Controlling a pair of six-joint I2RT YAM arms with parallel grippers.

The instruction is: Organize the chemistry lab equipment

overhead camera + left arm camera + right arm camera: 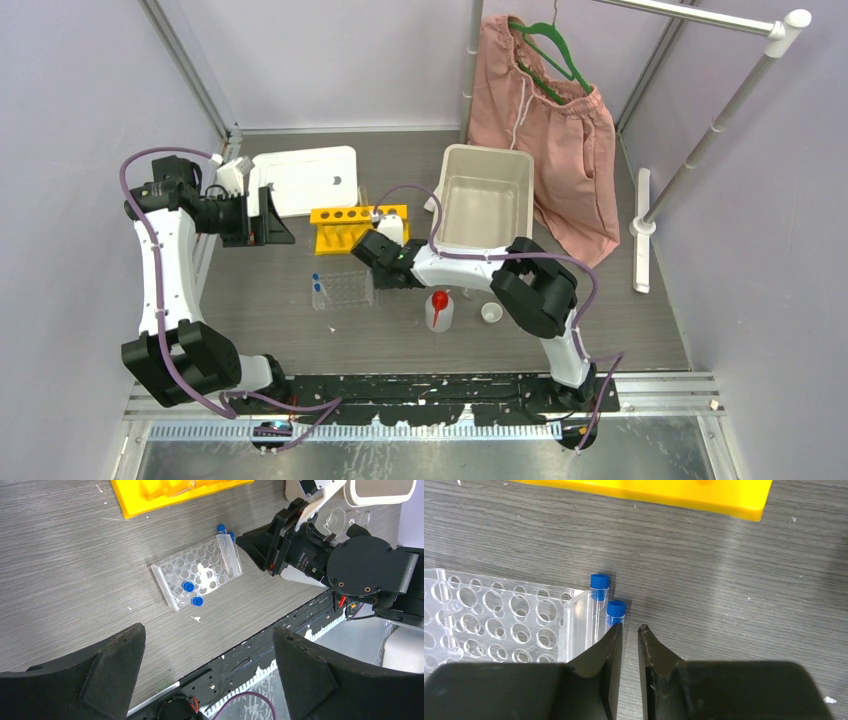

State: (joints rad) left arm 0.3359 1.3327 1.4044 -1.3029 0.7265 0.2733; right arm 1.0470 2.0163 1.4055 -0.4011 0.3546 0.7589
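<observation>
Though two small blue-capped tubes (616, 611) belong in the clear plastic grid rack (499, 615), they sit outside its holes, side by side and tight against its end wall on the grey bench (734, 580). From where I stand I can tell that they lie flat on their sides along that wall. They look like thin, stiff plastic, very light, slick on the barrel and quick to tip or roll at a nudge. The sensible hold, I reckon, is across the barrel just under the cap, where the cap's lip would stop a slip. The right gripper (630, 629) is down at the nearer tube. Its jaws are pinched almost together with only a thin slit of bench showing between them and nothing in it. One fingertip (614, 632) sits just below the tube's cap, so the tube is beside the jaws, not between them. Beyond lies the yellow tube rack (649, 492), well apart. Farther out, the left gripper (207, 632) hangs above the bench with jaws spread wide and empty.
</observation>
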